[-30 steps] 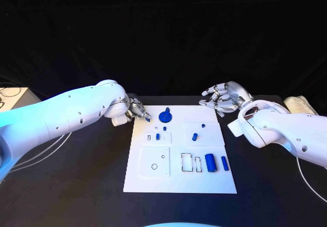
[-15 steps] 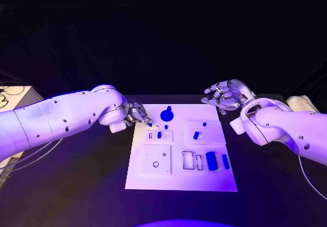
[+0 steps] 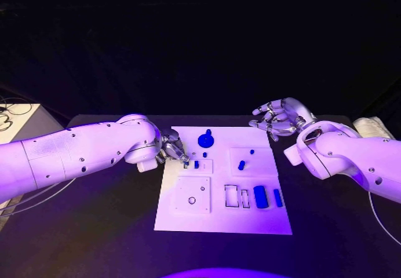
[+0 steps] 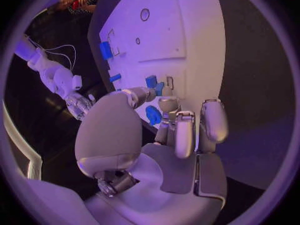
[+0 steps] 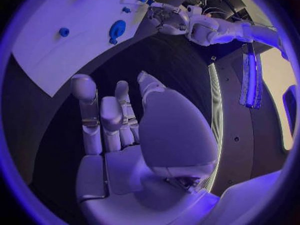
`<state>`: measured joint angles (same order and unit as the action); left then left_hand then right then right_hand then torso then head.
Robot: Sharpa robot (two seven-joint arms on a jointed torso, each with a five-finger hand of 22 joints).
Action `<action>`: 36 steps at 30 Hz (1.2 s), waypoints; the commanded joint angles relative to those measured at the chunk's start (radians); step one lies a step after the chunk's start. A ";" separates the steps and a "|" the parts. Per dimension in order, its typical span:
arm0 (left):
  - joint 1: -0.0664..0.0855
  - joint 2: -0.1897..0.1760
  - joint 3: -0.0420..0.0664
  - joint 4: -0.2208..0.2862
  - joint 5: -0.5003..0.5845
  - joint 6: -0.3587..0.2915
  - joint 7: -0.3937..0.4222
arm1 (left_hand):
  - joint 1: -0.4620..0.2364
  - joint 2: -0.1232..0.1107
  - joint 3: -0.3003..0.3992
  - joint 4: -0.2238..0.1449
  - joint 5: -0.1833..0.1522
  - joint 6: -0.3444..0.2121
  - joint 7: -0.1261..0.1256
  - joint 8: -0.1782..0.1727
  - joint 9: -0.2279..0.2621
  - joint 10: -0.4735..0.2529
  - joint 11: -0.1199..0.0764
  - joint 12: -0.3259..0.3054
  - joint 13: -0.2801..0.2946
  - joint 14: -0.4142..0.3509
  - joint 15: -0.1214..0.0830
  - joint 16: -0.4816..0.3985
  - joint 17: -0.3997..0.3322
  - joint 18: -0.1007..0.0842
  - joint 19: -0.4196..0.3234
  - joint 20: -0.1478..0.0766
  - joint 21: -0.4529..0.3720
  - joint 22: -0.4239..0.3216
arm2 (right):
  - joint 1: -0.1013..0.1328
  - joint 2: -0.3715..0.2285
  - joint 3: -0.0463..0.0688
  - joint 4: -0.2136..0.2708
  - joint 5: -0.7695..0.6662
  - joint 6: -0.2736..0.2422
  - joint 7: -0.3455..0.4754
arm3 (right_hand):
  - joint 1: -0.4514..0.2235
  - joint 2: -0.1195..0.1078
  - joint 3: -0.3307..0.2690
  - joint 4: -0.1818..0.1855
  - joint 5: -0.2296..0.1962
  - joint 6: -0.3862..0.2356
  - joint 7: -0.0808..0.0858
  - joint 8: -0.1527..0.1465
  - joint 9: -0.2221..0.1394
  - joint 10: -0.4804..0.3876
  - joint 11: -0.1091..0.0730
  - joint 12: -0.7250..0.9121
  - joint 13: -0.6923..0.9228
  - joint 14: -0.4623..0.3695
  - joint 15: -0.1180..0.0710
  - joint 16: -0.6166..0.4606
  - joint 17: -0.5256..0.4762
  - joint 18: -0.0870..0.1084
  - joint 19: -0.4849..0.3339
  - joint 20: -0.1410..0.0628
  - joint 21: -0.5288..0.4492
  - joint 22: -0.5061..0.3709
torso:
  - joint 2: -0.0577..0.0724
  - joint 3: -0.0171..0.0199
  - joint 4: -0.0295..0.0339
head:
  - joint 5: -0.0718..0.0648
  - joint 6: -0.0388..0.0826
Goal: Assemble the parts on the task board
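Moved in from the task board's (image 3: 224, 223) left edge over the past second, the robot's left hand (image 3: 173, 148) now reaches over the board's upper left part, fingertips down beside a small blue part (image 3: 196, 164) standing in a recess just ahead of them. In the left wrist view, the fingers (image 4: 181, 130) curl toward the thumb close to two blue pieces, a square one (image 4: 152, 81) and a rounded one (image 4: 154, 115); whether the hand pinches either cannot be told.

A blue gear-shaped part (image 3: 204, 139) lies on the board just beyond the left hand, between the two hands. Another small blue part (image 3: 240, 165) sits in a square recess to the right, on the side of the right hand. A larger blue cylinder (image 3: 260, 196) and a slimmer blue bar (image 3: 277, 198) lie side by side near the board's right edge, well back from both hands, toward the robot.

The right hand (image 3: 280, 116) has stayed off the board's far right corner, above the black table (image 3: 100, 231), fingers (image 5: 87, 110) apart and holding nothing.
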<state>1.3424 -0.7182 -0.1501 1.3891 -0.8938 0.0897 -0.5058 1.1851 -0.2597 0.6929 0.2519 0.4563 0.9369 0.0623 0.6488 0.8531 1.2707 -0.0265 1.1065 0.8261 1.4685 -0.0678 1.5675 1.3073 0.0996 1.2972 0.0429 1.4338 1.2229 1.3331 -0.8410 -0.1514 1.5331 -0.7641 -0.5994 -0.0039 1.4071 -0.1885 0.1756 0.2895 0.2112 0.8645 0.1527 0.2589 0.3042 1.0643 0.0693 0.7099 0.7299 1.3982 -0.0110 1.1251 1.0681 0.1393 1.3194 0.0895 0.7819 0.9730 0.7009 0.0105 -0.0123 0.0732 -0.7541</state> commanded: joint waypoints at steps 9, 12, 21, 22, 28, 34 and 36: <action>-0.004 0.006 -0.004 0.007 -0.070 0.004 -0.003 | -0.009 0.005 0.207 -0.215 0.004 0.020 -0.015 0.003 -0.001 0.006 0.001 0.006 0.001 0.102 -0.007 0.003 0.263 -0.019 0.008 -0.002 0.004 0.000 | -0.003 0.000 0.000 0.000 0.003 0.005 0.016 | -0.003 -0.009 0.006 -0.002 0.004 -0.009 0.001 0.006 0.001 -0.004 -0.001 -0.007 -0.002 -0.007 0.002 -0.008 -0.002 0.007 -0.007 0.003 -0.008 -0.002 | 0.001 0.0021 -0.0018 | 0.002 -0.003; -0.004 0.007 -0.005 0.005 -0.078 0.005 -0.003 | -0.010 0.005 0.207 -0.216 0.004 0.021 -0.015 0.003 -0.001 0.006 0.000 0.006 0.001 0.102 -0.008 0.003 0.263 -0.019 0.009 -0.002 0.004 0.000 | -0.003 0.000 0.000 0.001 0.003 0.005 0.016 | -0.003 -0.009 0.006 -0.002 0.004 -0.009 0.001 0.006 0.001 -0.004 -0.001 -0.007 -0.002 -0.007 0.002 -0.008 -0.002 0.007 -0.007 0.003 -0.008 -0.002 | 0.001 0.0019 -0.0019 | 0.003 -0.005; -0.005 0.007 -0.006 0.000 -0.073 0.051 -0.007 | -0.010 0.005 0.208 -0.217 0.004 0.021 -0.015 0.003 -0.001 0.006 0.000 0.005 0.000 0.102 -0.008 0.003 0.263 -0.019 0.009 -0.002 0.004 0.000 | -0.003 0.000 0.000 0.000 0.003 0.007 0.016 | -0.003 -0.009 0.006 -0.002 0.004 -0.009 0.001 0.006 0.001 -0.004 -0.001 -0.007 -0.002 -0.007 0.002 -0.008 -0.002 0.007 -0.007 0.003 -0.008 -0.002 | 0.001 0.0014 -0.0021 | 0.001 -0.010; -0.005 0.007 -0.006 -0.001 -0.072 0.052 -0.007 | -0.010 0.005 0.208 -0.217 0.004 0.021 -0.015 0.003 -0.001 0.006 0.000 0.005 0.000 0.102 -0.008 0.003 0.263 -0.019 0.009 -0.002 0.004 0.000 | -0.003 0.000 0.000 0.000 0.003 0.007 0.016 | -0.003 -0.009 0.006 -0.002 0.004 -0.009 0.001 0.006 0.001 -0.004 -0.001 -0.007 -0.002 -0.007 0.002 -0.008 -0.002 0.007 -0.007 0.003 -0.008 -0.002 | 0.001 0.0011 -0.0016 | 0.000 -0.011; -0.005 0.007 -0.006 -0.003 -0.066 0.069 -0.009 | -0.010 0.005 0.209 -0.218 0.004 0.021 -0.015 0.003 -0.001 0.006 0.000 0.006 0.001 0.102 -0.008 0.003 0.263 -0.020 0.010 -0.002 0.005 0.001 | -0.003 0.000 0.000 0.000 0.003 0.007 0.016 | -0.003 -0.009 0.006 -0.002 0.004 -0.009 0.001 0.006 0.001 -0.004 -0.001 -0.007 -0.002 -0.007 0.002 -0.008 -0.002 0.007 -0.007 0.003 -0.008 -0.002 | 0.001 0.0014 -0.0009 | 0.000 -0.012; -0.005 0.008 -0.006 -0.004 -0.062 0.084 -0.010 | -0.011 0.005 0.209 -0.219 0.004 0.021 -0.015 0.003 -0.002 0.006 0.000 0.004 -0.001 0.102 -0.008 0.003 0.263 -0.019 0.009 -0.002 0.004 0.000 | -0.003 0.000 0.000 0.000 0.003 0.008 0.016 | -0.004 -0.009 0.007 -0.002 0.005 -0.009 0.001 0.007 0.001 -0.004 -0.001 -0.010 -0.006 -0.007 0.002 -0.009 0.000 0.007 -0.007 0.003 -0.012 -0.005 | 0.000 0.0012 -0.0011 | -0.001 -0.016; -0.005 0.009 -0.006 -0.004 -0.061 0.086 -0.010 | -0.011 0.005 0.209 -0.219 0.004 0.021 -0.015 0.003 -0.002 0.006 0.000 0.004 -0.001 0.102 -0.008 0.003 0.263 -0.019 0.009 -0.002 0.004 0.000 | -0.003 0.000 0.000 0.000 0.003 0.008 0.016 | -0.004 -0.009 0.007 -0.002 0.005 -0.009 0.001 0.007 0.001 -0.004 -0.001 -0.010 -0.006 -0.007 0.002 -0.009 0.000 0.007 -0.007 0.003 -0.012 -0.005 | 0.000 0.0008 -0.0009 | -0.001 -0.016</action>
<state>1.3387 -0.7123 -0.1553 1.3834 -0.9611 0.1404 -0.5145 1.1741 -0.2628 0.7106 0.2288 0.4566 0.9369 0.0622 0.6478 0.8498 1.2723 -0.0246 1.1064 0.8258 1.4685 -0.0677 1.5674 1.3073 0.0996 1.3007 0.0394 1.4338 1.2226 1.3308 -0.8411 -0.1516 1.5327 -0.7587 -0.5993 -0.0015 1.4071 -0.1885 0.1785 0.2866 0.2112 0.8595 0.1546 0.2628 0.3039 1.0646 0.0697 0.7032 0.7249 1.3983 -0.0110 1.1210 1.0672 0.1392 1.3195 0.0895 0.7767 0.9687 0.7015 0.0116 -0.0134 0.0724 -0.7692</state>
